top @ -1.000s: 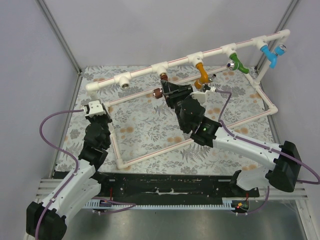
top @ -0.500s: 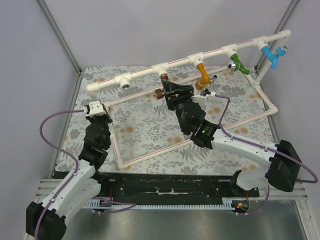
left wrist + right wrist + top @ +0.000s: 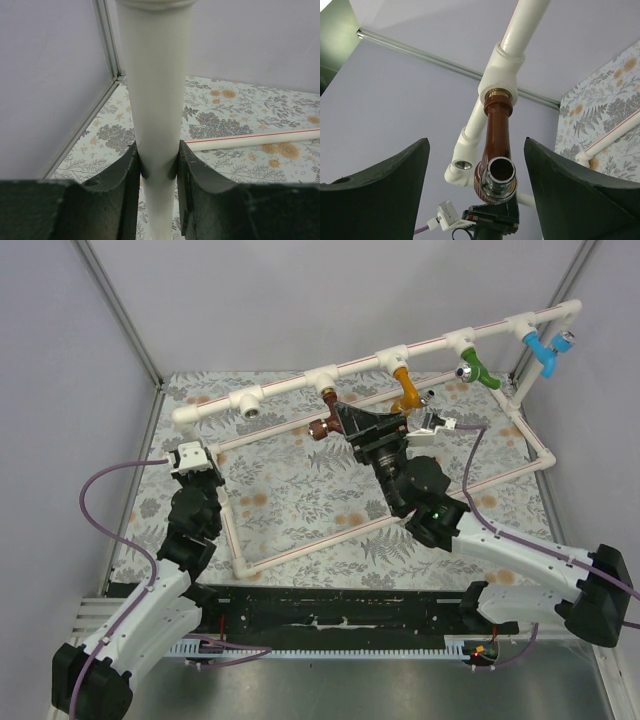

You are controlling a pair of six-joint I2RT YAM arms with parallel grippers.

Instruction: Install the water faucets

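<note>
The dark reddish-brown faucet [image 3: 497, 135] hangs from a tee fitting [image 3: 502, 70] on the white top pipe [image 3: 290, 383], silvery end towards me. My right gripper [image 3: 476, 141] is open, one finger on each side of the faucet and clear of it. From above, the right gripper [image 3: 362, 418] sits just right of the brown faucet [image 3: 322, 426]. The orange-yellow faucet [image 3: 404, 390] hangs from the fitting to its right. My left gripper [image 3: 157, 160] is shut on the frame's white upright pipe [image 3: 155, 90] at the left end [image 3: 195, 458].
A green tap [image 3: 477, 370] and a light blue tap [image 3: 543, 346] hang further right on the top pipe. An empty tee fitting [image 3: 248, 402] sits left of the brown faucet. The frame's low pipes [image 3: 300, 550] lie on the floral table.
My right gripper has opened and let go of the brown faucet, and its arm has swung a little to the right. The left arm has not moved.
</note>
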